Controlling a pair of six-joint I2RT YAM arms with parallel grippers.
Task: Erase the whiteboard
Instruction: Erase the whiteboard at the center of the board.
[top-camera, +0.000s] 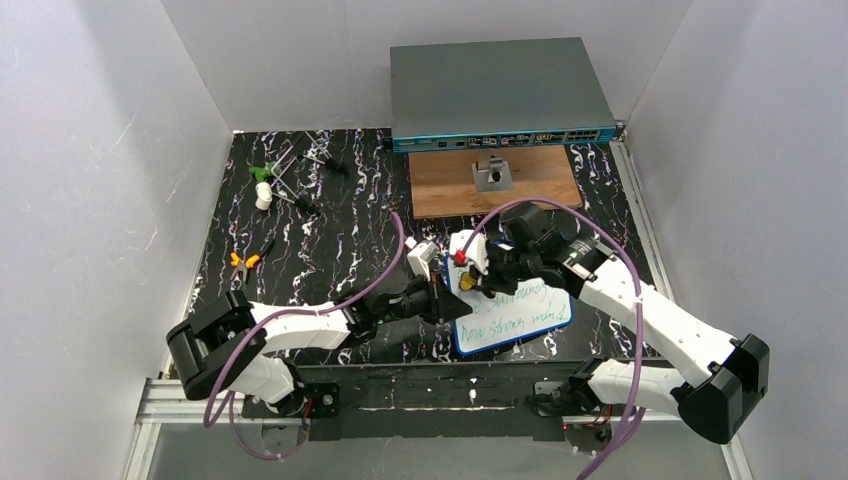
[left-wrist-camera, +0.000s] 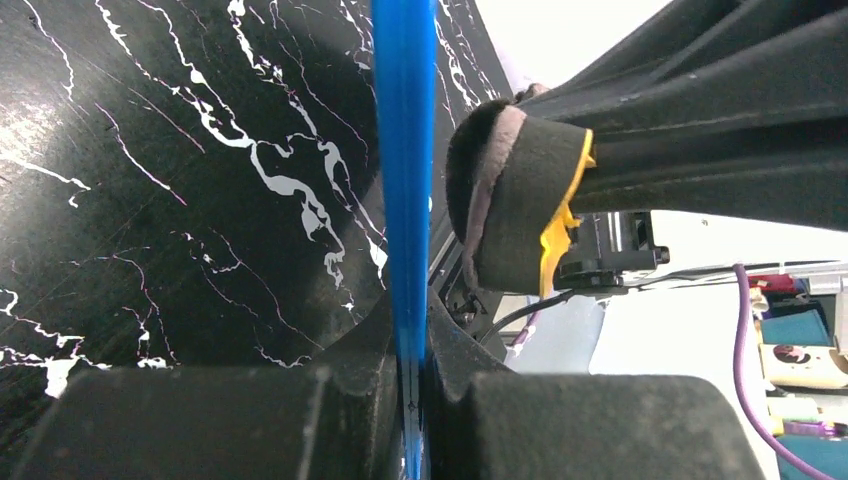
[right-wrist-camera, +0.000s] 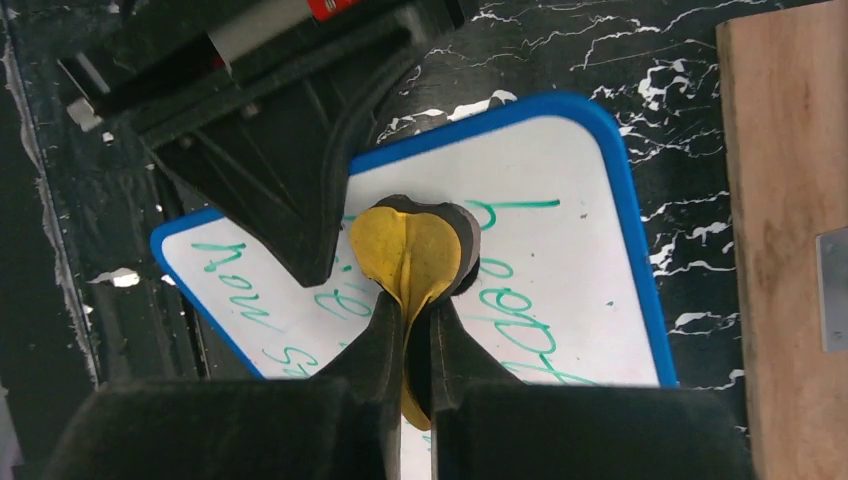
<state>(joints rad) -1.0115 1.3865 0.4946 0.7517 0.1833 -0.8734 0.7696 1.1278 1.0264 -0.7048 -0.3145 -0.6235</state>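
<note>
I have the left pincer (left-wrist-camera: 410, 385) closed down to a thin slit on the blue rim of the whiteboard (right-wrist-camera: 570, 250). In its own wrist view the rim runs straight up out of the fingertips as a bright blue line, with the black marbled mat (left-wrist-camera: 180, 200) on one side of it.

The right pincer (right-wrist-camera: 418, 322) is squeezed nearly shut on an eraser (right-wrist-camera: 412, 250), a dark felt pad with a yellow back. The yellow back is puckered where the fingers pinch it. The pad sits just ahead of the fingertips with its felt face held just off the white surface. Green handwriting shows on both sides of the pad and beyond it (part of it reads 'Now strong mind').

From the top camera, the whiteboard (top-camera: 520, 320) lies directly below the right pincer (top-camera: 482, 278), and the left pincer (top-camera: 442, 298) grips it at the edge beside that. The two pincers are close together, with the left one's fingers reaching in beside the eraser. The held edge is lifted off the mat.

Past the right pincer, beyond the far edge of the whiteboard, there is a wooden board (top-camera: 540, 185), and further out a grey box (top-camera: 495, 90) with ports.
</note>
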